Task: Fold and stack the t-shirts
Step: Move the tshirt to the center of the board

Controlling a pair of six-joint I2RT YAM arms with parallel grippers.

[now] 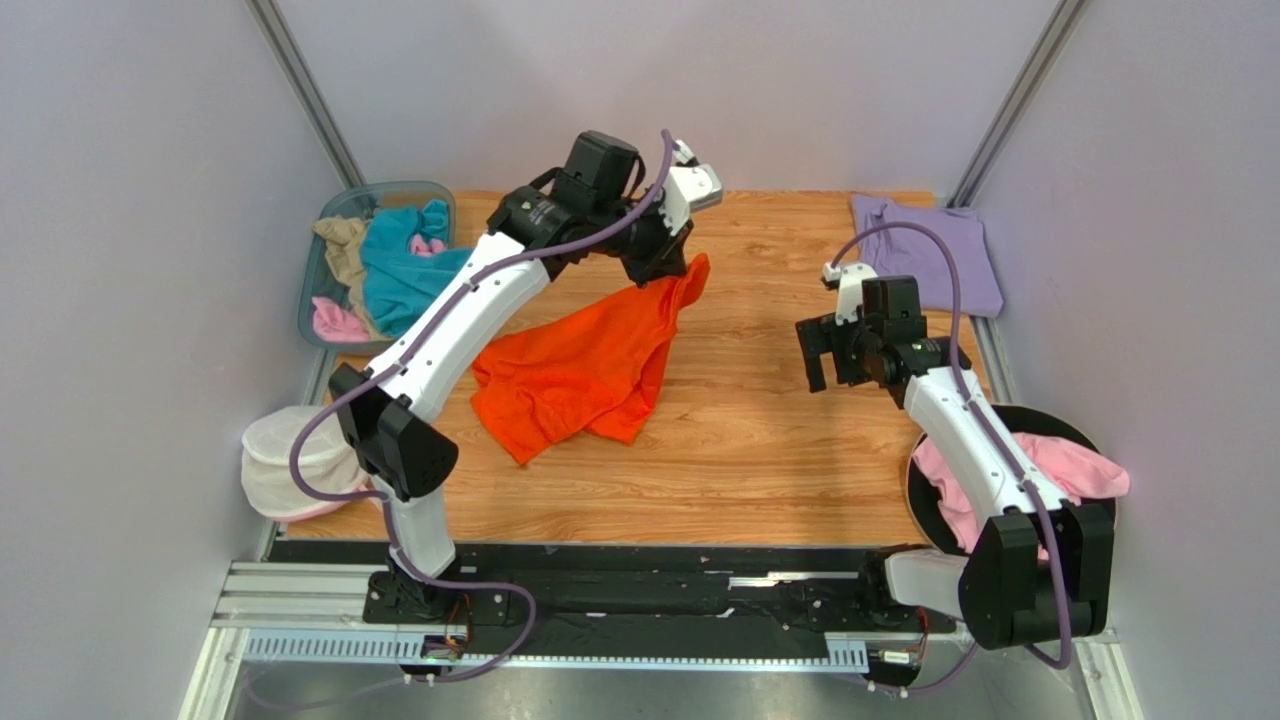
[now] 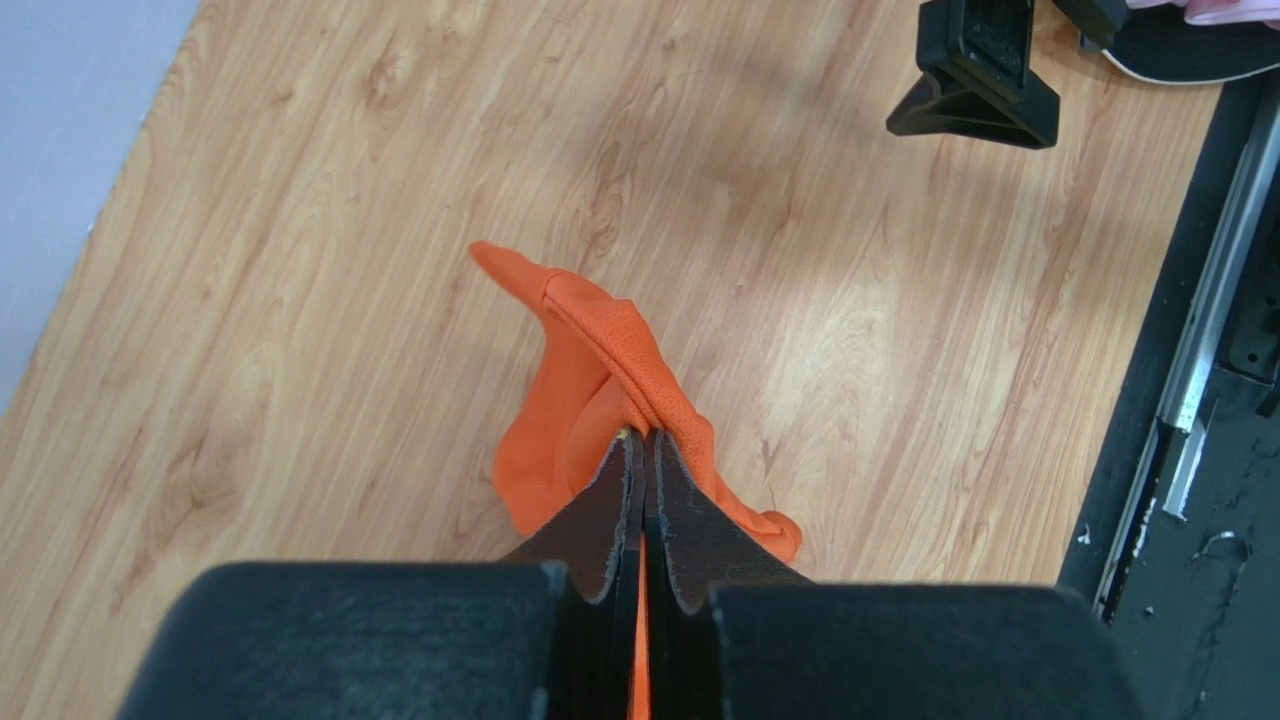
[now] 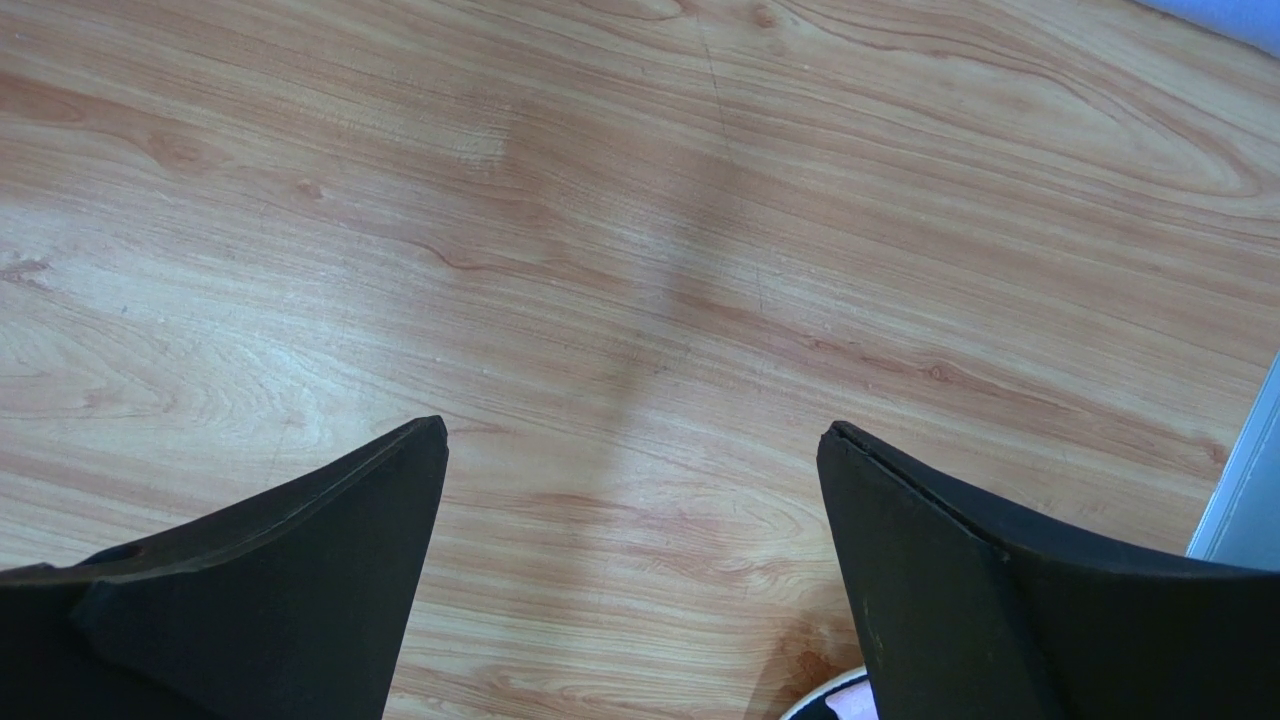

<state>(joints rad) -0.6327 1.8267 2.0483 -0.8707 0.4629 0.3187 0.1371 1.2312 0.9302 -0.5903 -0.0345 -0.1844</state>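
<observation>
A bright orange t-shirt (image 1: 579, 368) lies crumpled on the wooden table, its far corner lifted. My left gripper (image 1: 661, 267) is shut on that corner, with orange cloth (image 2: 601, 360) pinched between the jaws and hanging below. My right gripper (image 1: 822, 357) is open and empty above bare wood (image 3: 631, 435), right of the shirt. A pale lavender t-shirt (image 1: 924, 252) lies folded at the far right corner. Teal, tan and pink shirts (image 1: 383, 258) fill a bin at far left. A pink shirt (image 1: 1052, 465) lies on a dark round tray.
The clear bin (image 1: 319, 248) stands at the far left corner. A white round mesh pouch (image 1: 286, 458) sits off the table's left edge. The dark round tray (image 1: 1052, 420) is at the near right. Grey walls close in on three sides.
</observation>
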